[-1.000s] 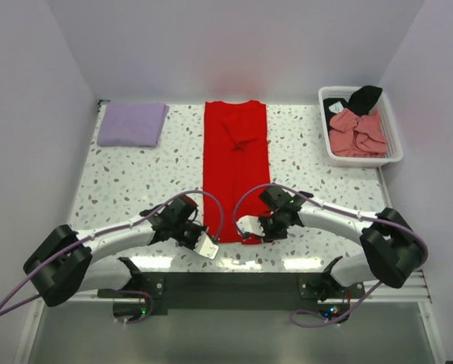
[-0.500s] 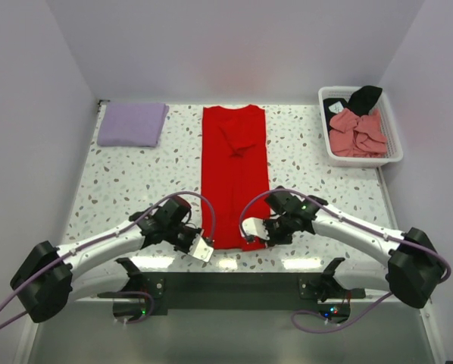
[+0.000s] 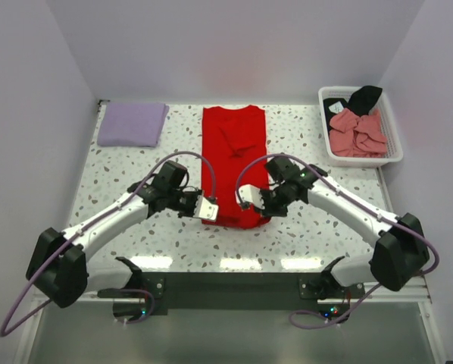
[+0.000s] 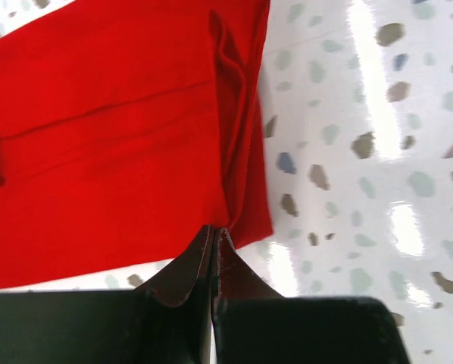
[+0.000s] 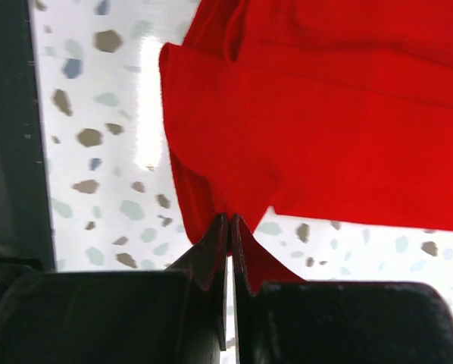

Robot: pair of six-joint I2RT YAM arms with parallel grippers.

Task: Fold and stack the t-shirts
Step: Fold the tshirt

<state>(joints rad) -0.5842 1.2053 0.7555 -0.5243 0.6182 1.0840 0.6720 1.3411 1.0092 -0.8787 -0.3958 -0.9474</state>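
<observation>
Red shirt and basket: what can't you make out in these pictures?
- Top view: the red shirt near corners, hidden under the left gripper and right gripper.
- Wrist views: its collar, cut off by the frame edges.
- Top view: how many salmon-pink shirts lie in the basket; they are bunched together.

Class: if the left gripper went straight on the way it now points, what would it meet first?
The red t-shirt, whose hem corner the left gripper is pinching. Beyond that cloth it would probably meet the right gripper, though depth is unclear.
</observation>
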